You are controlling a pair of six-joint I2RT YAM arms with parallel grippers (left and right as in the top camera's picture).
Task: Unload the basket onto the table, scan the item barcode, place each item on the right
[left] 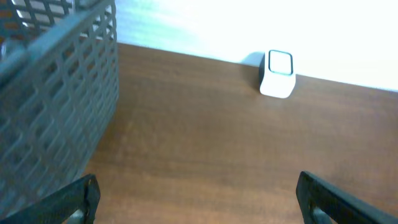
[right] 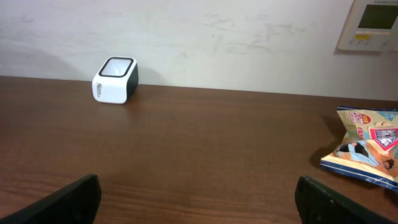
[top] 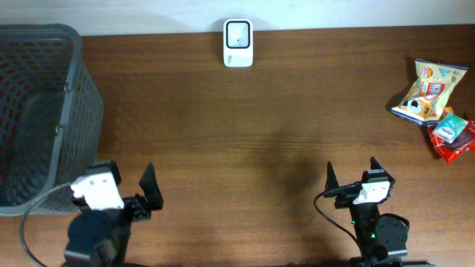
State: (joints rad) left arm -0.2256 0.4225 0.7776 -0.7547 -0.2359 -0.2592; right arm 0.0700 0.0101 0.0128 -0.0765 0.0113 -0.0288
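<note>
The white barcode scanner (top: 238,43) stands at the table's far edge against the wall, also seen in the left wrist view (left: 277,73) and the right wrist view (right: 115,79). The items lie at the far right: a yellow and blue snack bag (top: 429,91) (right: 367,146), with red and teal packets (top: 453,137) beside it. My left gripper (top: 125,182) (left: 196,199) is at the front left, open, with only bare wood between its fingers. At the front right my right gripper (top: 352,174) (right: 198,199) is open and holds nothing. Both are far from the items and the scanner.
A grey mesh basket (top: 37,111) (left: 56,106) fills the left end of the table, close beside my left gripper. A wall panel (right: 372,22) hangs above the right side. Brown wooden tabletop (top: 245,141) lies between the grippers and the scanner.
</note>
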